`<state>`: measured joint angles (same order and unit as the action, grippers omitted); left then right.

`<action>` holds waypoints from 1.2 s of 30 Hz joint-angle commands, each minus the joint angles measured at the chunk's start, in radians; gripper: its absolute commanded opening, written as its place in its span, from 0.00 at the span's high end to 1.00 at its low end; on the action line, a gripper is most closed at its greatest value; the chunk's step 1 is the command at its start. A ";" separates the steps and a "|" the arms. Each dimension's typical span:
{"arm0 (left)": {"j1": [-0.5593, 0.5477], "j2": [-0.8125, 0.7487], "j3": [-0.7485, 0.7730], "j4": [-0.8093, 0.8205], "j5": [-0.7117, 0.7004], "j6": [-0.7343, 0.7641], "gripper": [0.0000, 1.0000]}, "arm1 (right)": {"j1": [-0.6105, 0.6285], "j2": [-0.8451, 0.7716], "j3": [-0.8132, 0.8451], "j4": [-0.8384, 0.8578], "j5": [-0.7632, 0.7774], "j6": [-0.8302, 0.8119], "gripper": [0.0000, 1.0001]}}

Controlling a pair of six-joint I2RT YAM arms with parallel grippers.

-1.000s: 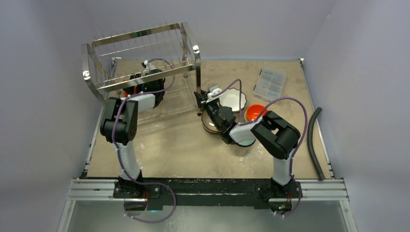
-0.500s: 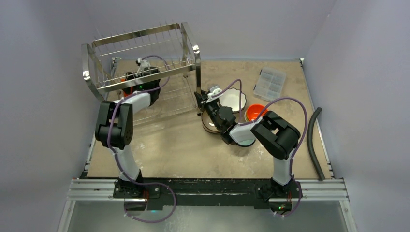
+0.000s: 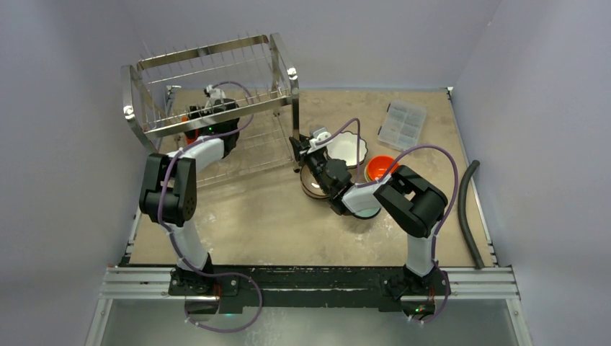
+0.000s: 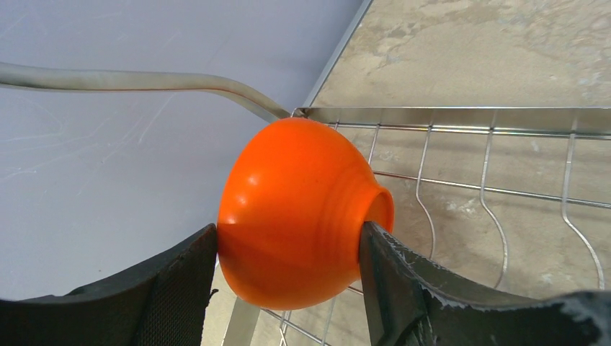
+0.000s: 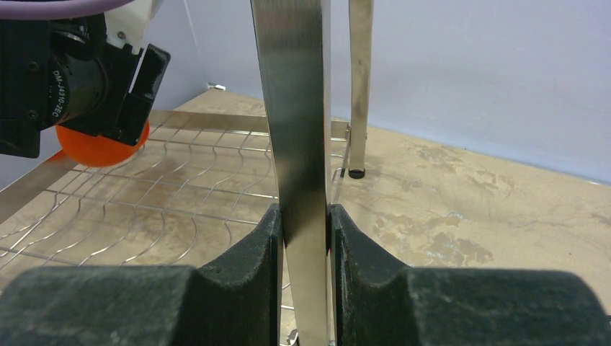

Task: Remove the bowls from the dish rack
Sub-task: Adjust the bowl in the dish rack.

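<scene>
Left gripper (image 4: 288,244) inside the lower tier of the dish rack (image 3: 216,79), which stands at 10 o'clock on the table (image 3: 274,223) in the overhead view. You see its jaws set fairly wide, one pad on each flank of an orange bowl (image 4: 295,209), so read this as a grip on the bowl. In the left wrist view the bowl is held on its side just above the wire floor. Its axis runs from the rim at 8 o'clock to the foot ring at 2 o'clock, and the rack's corner lies just behind it at 12 o'clock. The left arm is the nearer one. Its elbow is folded at 9 o'clock of the table and its forearm reaches toward 1 o'clock, passing under the upper tier. The right gripper (image 5: 304,238) is pinched narrow on the rack's steel post (image 5: 292,108) at the near right corner, apparently to steady the frame, with its forearm stretched toward 10 o'clock. The upper tier overhangs the held bowl, so you likely must draw back toward 5 o'clock before any further lift. A white scalloped bowl (image 3: 347,148) and a second orange one (image 3: 380,167) lie on the table at 2 o'clock, outside the rack.
</scene>
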<state>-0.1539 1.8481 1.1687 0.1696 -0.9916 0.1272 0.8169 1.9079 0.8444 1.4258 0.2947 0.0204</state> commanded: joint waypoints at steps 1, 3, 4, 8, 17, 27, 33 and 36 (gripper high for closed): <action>-0.020 -0.079 0.006 0.041 -0.020 0.027 0.59 | -0.005 -0.066 -0.013 0.079 -0.011 0.051 0.99; -0.018 -0.081 0.005 0.047 -0.029 0.032 0.59 | -0.005 -0.068 -0.015 0.078 -0.010 0.050 0.99; -0.018 -0.084 0.005 0.047 -0.029 0.032 0.59 | -0.005 -0.070 -0.015 0.079 -0.009 0.049 0.99; -0.034 -0.091 -0.008 0.051 -0.019 0.052 0.59 | -0.005 -0.069 -0.014 0.079 -0.010 0.050 0.99; -0.162 -0.077 -0.069 0.156 -0.100 0.233 0.59 | -0.005 -0.078 -0.015 0.070 -0.011 0.052 0.99; -0.285 0.001 -0.115 0.253 -0.179 0.425 0.58 | -0.004 -0.076 -0.011 0.066 -0.019 0.062 0.99; -0.330 0.083 -0.129 0.340 -0.226 0.553 0.57 | -0.005 -0.077 -0.014 0.069 -0.017 0.061 0.99; -0.352 0.108 -0.129 0.335 -0.221 0.574 0.55 | -0.004 -0.076 -0.015 0.070 -0.016 0.061 0.99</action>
<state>-0.4503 1.9202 1.0470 0.4503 -1.1942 0.5999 0.8120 1.8881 0.8291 1.4128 0.2924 0.0303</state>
